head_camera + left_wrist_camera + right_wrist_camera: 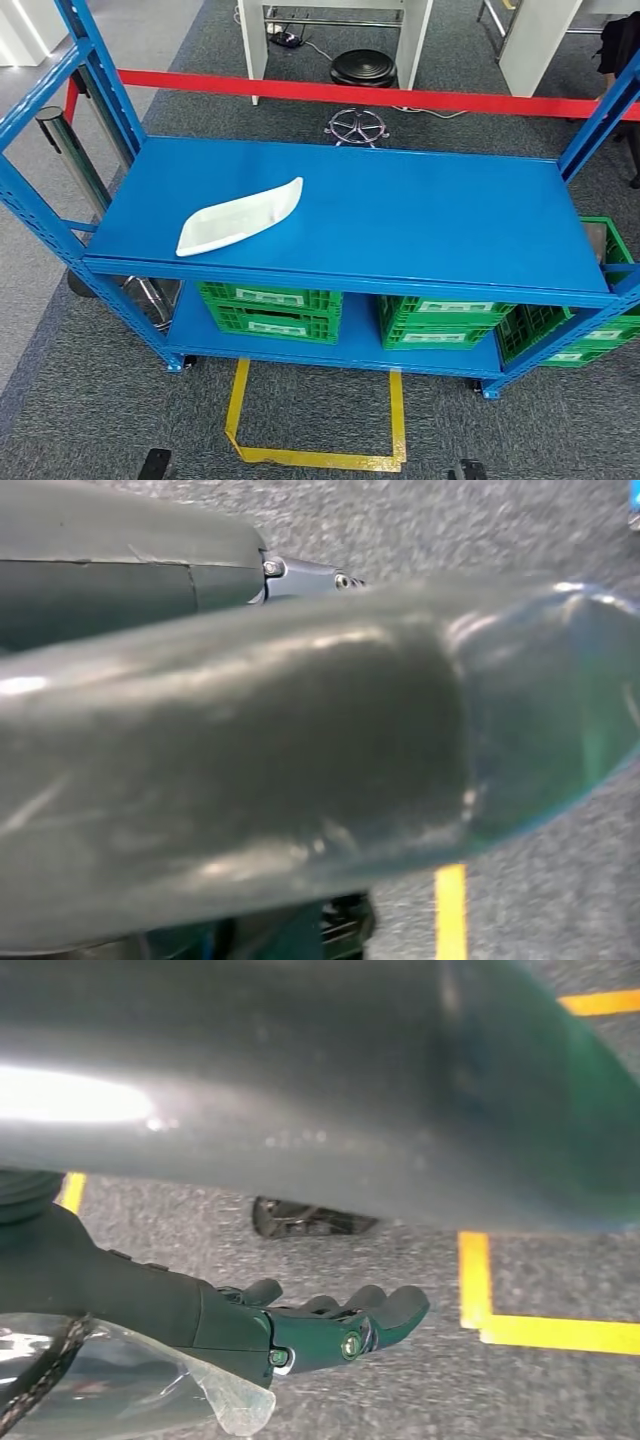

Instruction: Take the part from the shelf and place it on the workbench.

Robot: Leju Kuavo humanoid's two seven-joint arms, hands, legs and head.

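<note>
The part point(240, 217), a long white curved shell, lies flat on the left half of the blue shelf's top board point(423, 215), angled with its far end pointing right. My left hand point(226, 770) hangs over grey carpet; its thick grey thumb is blurred and stretched out, with a dark finger point(309, 577) straight beside it and nothing held. My right hand point(317, 1325) also hangs above the floor, with dark fingers point(385, 1310) extended and nothing in them. Both hands are low and well short of the shelf.
Green crates point(272, 310) point(441, 322) sit on the lower board, and another point(596, 300) stands at the right end. Yellow floor tape point(317, 458) marks a box in front of the shelf. A red barrier tape point(362, 93), a black stool point(363, 68) and white table legs stand behind.
</note>
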